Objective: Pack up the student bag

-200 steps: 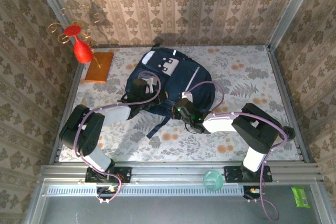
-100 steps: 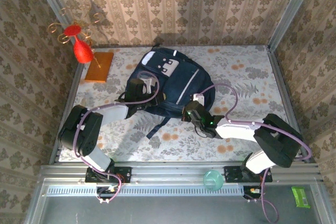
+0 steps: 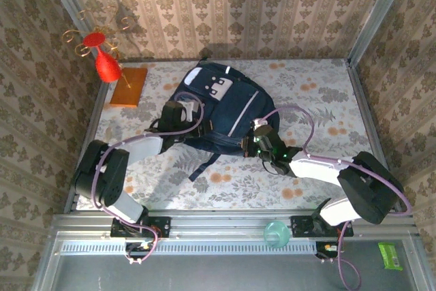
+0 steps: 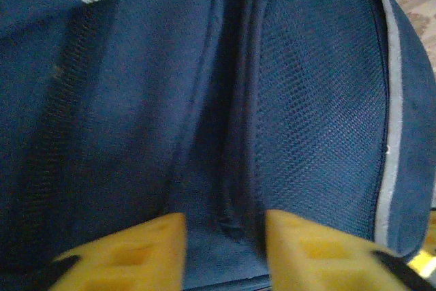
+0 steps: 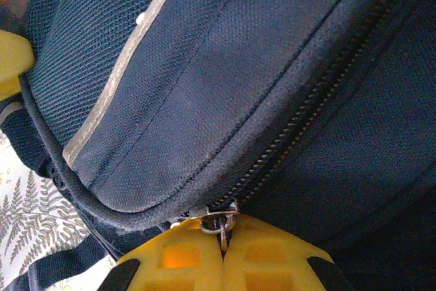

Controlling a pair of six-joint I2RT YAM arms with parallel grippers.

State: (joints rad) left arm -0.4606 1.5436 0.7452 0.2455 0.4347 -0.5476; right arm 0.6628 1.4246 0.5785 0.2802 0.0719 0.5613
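Large dark navy fabric backpack (image 3: 221, 103) centre frame, top view. Right gripper (image 5: 222, 236) clamped tight on small metal zipper pull (image 5: 219, 221) (bag's lower-right edge). Left gripper (image 4: 225, 230) parted, straddling seam fold, bag's left side.

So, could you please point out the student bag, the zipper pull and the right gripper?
student bag (image 3: 221, 110): top external view, navy front panel.
zipper pull (image 5: 219, 223): right wrist view, its metal ring.
right gripper (image 5: 223, 240): right wrist view, where the yellow fingertips meet.

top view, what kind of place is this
Probably a staged robot test booth, not a real room: wallpapered panels in a metal frame, a flowered tabletop, and a backpack laid out.
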